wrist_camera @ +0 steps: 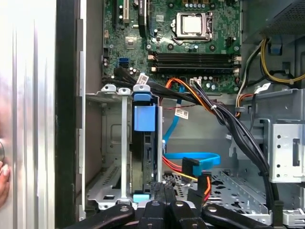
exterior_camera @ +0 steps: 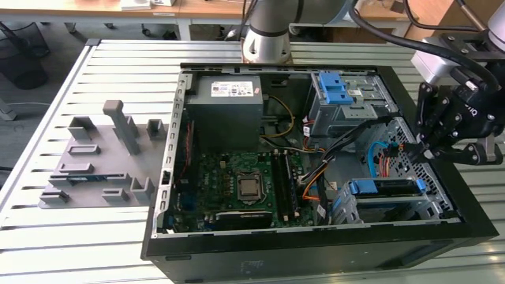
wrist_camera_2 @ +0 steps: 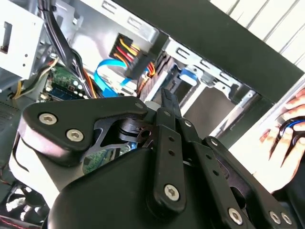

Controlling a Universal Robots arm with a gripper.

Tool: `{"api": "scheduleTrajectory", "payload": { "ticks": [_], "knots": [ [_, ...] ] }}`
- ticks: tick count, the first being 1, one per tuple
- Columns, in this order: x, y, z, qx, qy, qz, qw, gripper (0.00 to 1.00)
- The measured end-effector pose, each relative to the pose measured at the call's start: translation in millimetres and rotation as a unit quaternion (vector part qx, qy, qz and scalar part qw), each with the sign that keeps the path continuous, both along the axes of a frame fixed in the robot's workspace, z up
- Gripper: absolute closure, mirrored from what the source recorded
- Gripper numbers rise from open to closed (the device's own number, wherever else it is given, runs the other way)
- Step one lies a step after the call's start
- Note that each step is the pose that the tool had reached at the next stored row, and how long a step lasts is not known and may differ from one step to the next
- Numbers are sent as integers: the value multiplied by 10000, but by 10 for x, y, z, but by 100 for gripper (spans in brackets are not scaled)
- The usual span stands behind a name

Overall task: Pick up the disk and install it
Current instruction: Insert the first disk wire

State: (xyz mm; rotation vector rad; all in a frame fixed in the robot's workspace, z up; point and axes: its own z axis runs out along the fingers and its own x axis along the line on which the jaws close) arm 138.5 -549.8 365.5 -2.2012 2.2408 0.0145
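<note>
One pincer (exterior_camera: 442,155) hovers near disk (exterior_camera: 384,187), seated in bay.

In the first wrist view the disk (wrist_camera: 144,157) stands edge-on in its bay, its faces hidden by the metal rails. The gripper (wrist_camera: 164,210) is cut off by the picture's edge there, and in the second wrist view a hand (wrist_camera_2: 286,138) is blurred and cropped.
</note>
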Motion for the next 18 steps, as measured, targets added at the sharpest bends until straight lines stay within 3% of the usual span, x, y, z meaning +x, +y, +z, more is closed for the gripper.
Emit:
{"api": "scheduleTrajectory", "payload": {
  "ticks": [7, 12, 17, 18],
  "knots": [
    [9, 137, 28, -38, 0, -10, 10000, 89],
    [9, 293, 31, -41, 0, -11, 10000, 89],
    [15, 306, 34, -46, 1, -10, 10000, 89],
    [19, 314, 34, -64, 1, -12, 10000, 89]
  ]
}}
